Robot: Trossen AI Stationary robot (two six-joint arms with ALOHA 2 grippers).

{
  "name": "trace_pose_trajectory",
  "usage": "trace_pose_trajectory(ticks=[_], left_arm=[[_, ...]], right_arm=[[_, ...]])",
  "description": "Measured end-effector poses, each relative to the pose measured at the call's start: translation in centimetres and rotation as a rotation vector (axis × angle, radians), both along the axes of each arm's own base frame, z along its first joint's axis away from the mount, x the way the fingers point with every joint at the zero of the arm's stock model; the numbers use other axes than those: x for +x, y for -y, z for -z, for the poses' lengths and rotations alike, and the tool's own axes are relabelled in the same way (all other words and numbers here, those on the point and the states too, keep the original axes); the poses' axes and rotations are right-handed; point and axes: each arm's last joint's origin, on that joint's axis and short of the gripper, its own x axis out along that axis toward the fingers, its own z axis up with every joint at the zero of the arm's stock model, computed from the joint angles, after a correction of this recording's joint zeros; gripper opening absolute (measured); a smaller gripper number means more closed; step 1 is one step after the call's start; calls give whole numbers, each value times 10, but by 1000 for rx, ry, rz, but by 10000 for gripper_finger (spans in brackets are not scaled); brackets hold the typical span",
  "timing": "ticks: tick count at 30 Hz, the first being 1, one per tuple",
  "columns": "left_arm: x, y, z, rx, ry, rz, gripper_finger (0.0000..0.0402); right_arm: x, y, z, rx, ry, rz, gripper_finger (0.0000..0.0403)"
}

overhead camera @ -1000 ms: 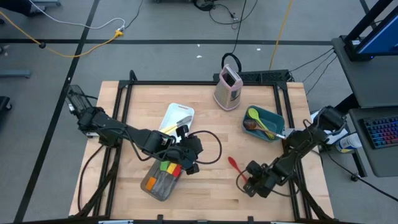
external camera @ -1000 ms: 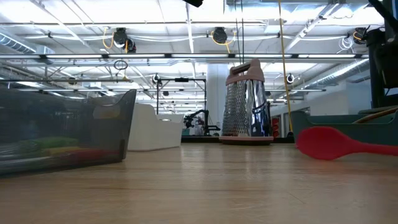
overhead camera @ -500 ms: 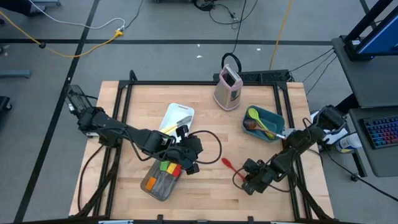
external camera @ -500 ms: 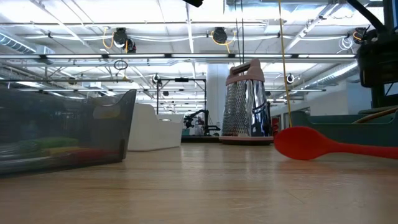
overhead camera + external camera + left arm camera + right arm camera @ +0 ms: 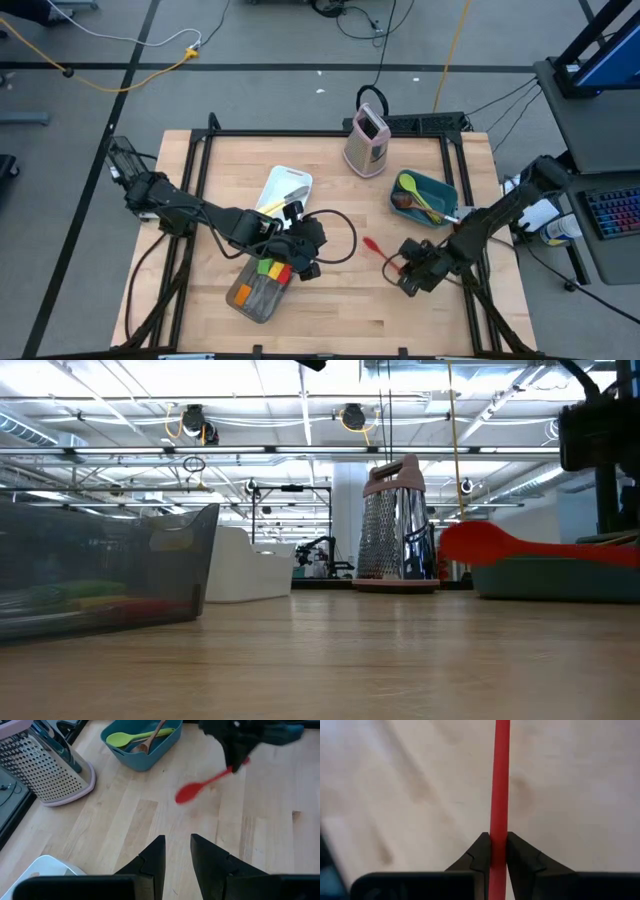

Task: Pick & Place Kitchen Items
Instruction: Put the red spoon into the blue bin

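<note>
Now right pincer [image 5: 494, 851] grips red spoon [image 5: 500, 780] above the table [image 5: 330, 310].

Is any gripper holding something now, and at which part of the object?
The right gripper holds the red spoon by its handle. The left gripper holds nothing.

Upright box grater [image 5: 366, 139] at table's [image 5: 330, 310] far edge, white tray [image 5: 286, 186], grey pan [image 5: 252, 296], teal bin [image 5: 438, 193]

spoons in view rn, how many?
3. Red spoon held in the right gripper, lifted off the table. Green spoon and brown wooden spoon in the teal bin. More could be hidden in the grey pan.
</note>
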Motion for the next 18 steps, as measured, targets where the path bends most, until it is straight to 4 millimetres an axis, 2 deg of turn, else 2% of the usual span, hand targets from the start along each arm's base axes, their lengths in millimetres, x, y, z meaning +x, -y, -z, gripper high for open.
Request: trace_pose_trajectory(ticks=[7, 18], left_arm=[[0, 0, 0, 0, 0, 0, 97], [0, 0, 0, 2, -1, 3, 97]], right_arm=[[-18, 28, -24, -17, -19, 42, 34], [-29, 68, -61, -60, 194, 28, 36]])
